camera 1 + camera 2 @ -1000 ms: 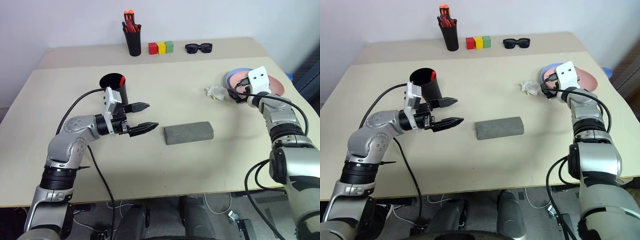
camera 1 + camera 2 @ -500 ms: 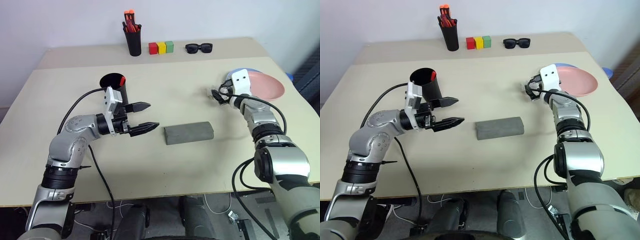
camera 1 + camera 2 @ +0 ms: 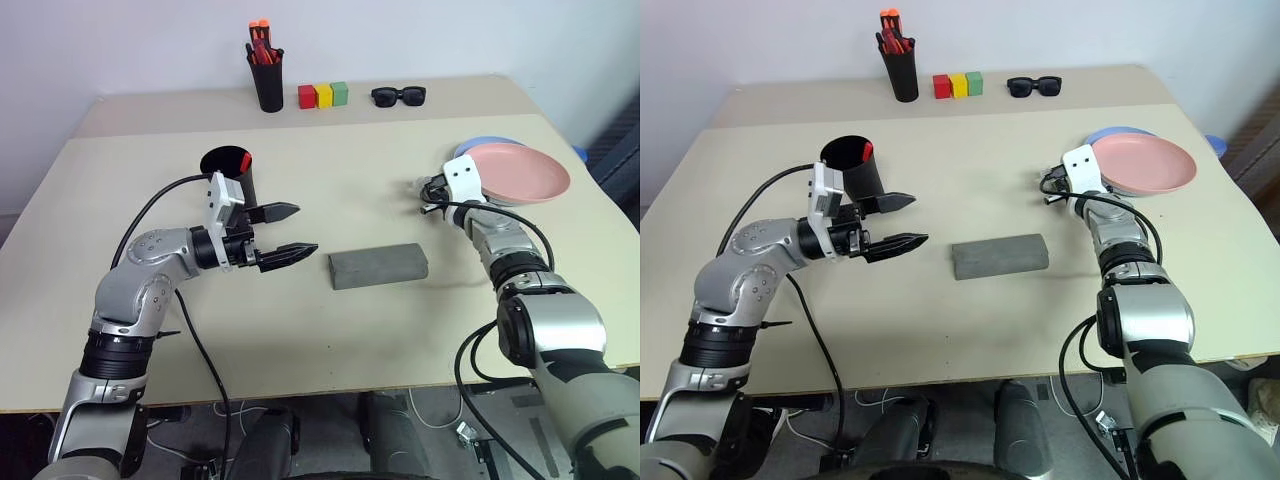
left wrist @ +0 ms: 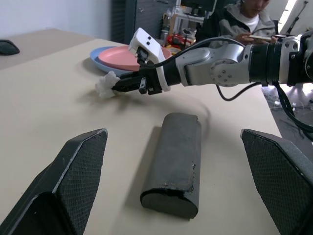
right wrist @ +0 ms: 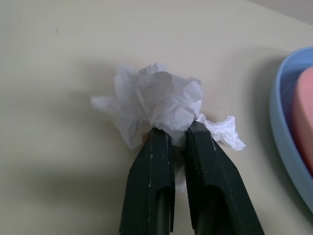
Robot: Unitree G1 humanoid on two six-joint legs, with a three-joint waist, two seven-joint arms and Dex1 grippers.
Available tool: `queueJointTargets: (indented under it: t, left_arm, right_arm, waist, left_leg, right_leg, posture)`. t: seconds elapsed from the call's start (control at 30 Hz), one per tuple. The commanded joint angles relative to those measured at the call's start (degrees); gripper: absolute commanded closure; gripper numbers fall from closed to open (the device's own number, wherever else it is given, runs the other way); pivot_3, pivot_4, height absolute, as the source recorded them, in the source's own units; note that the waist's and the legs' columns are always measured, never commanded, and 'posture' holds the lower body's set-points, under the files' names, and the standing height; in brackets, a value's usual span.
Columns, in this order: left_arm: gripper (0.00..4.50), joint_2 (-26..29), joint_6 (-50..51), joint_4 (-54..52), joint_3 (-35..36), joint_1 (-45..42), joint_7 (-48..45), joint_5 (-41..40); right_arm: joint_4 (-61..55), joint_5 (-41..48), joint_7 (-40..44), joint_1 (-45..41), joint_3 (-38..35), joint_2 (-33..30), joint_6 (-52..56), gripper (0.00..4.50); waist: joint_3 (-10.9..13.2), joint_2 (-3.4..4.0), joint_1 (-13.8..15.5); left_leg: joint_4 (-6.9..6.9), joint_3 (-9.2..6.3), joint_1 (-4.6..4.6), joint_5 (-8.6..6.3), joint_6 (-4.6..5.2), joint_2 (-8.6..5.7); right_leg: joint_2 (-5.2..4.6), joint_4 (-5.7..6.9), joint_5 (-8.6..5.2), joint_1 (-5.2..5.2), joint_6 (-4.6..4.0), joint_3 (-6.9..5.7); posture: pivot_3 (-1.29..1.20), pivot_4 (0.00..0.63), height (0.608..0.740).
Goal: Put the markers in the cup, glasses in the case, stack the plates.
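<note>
The left arm is bent at the elbow, its left gripper (image 3: 288, 232) held level above the table, pointing right, fingers spread wide. The right arm reaches forward, its right gripper (image 5: 177, 134) low and pinched nearly closed on a tissue (image 5: 156, 100).

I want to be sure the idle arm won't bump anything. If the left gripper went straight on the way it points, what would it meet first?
Most likely the grey case, lying on the table just ahead of the open left gripper. The gripper may sit a little above it, so depth is uncertain; beyond it is the right gripper, pinching a crumpled tissue.
</note>
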Motion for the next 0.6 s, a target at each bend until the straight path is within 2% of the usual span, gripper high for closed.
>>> queueJointTargets:
  t: [0.03,0.27,0.3,0.37,0.53,0.57,0.6]
  left_arm:
    - [0.00,0.3,-0.2,-2.1,0.9,-0.2,0.3,-0.7]
    - [0.00,-0.3,-0.4,-1.4,0.6,-0.8,0.4,-0.7]
    - [0.00,-0.4,-0.4,-1.3,0.5,-0.9,0.3,-0.7]
    - [0.00,-0.4,-0.4,-1.3,0.6,-0.9,0.2,-0.7]
    - [0.00,-0.2,0.0,-1.5,0.5,-0.8,0.1,-0.7]
    - [0.00,-0.2,0.2,-1.7,0.6,-0.8,0.2,-0.8]
    - [0.00,-0.1,0.4,-1.8,0.6,-0.8,0.2,-0.9]
  right_arm:
    - [-1.5,2.1,-2.6,-4.2,-3.3,-4.5,-2.2,4.44]
    - [-0.1,0.9,-8.7,-3.7,-4.5,-10.1,-1.6,4.44]
    - [0.1,0.8,-9.8,-3.3,-4.7,-10.6,-1.3,3.68]
    - [0.2,0.5,-9.3,-2.7,-4.4,-11.0,-0.9,2.90]
    - [-0.1,-0.4,-8.8,-2.2,-3.5,-10.9,-1.1,0.44]
    - [-0.3,-0.5,-9.3,-2.3,-3.4,-11.1,-1.2,0.02]
    - [-0.4,-0.8,-10.0,-2.4,-3.2,-11.4,-1.4,0.02]
  waist:
    - [0.0,0.03,0.0]
    - [0.0,0.03,0.0]
    - [0.0,0.03,-0.1]
    - [0.0,0.03,-0.2]
    - [0.0,0.03,-0.2]
    - [0.0,0.03,-0.2]
    - [0.0,0.03,-0.2]
  left_leg:
    - [0.00,0.00,0.00,0.00,0.00,0.00]
    - [-0.03,-0.01,0.00,-0.01,0.01,-0.02]
    - [-0.04,0.03,0.02,-0.01,0.01,-0.01]
    - [-0.10,0.06,0.06,0.00,0.01,0.00]
    - [-0.11,0.10,0.05,0.00,0.01,0.00]
    - [-0.10,0.10,0.05,0.00,0.01,0.00]
    - [-0.11,0.10,0.05,0.00,0.01,0.00]
  right_leg:
    - [0.00,0.00,0.00,0.00,0.00,0.00]
    - [0.00,-0.03,0.00,0.02,0.00,0.00]
    - [0.00,-0.02,0.00,0.01,0.00,0.02]
    - [0.00,-0.02,0.00,0.01,0.00,0.04]
    - [0.00,-0.03,0.00,0.01,0.00,0.09]
    - [0.00,-0.03,0.00,0.01,0.00,0.09]
    - [0.00,-0.03,0.00,0.00,0.00,0.09]
  posture:
    - [0.00,0.150,0.740]
    - [0.00,0.150,0.740]
    - [0.00,0.150,0.740]
    - [0.00,0.150,0.740]
    - [0.00,0.150,0.740]
    - [0.00,0.150,0.740]
    - [0.00,0.150,0.740]
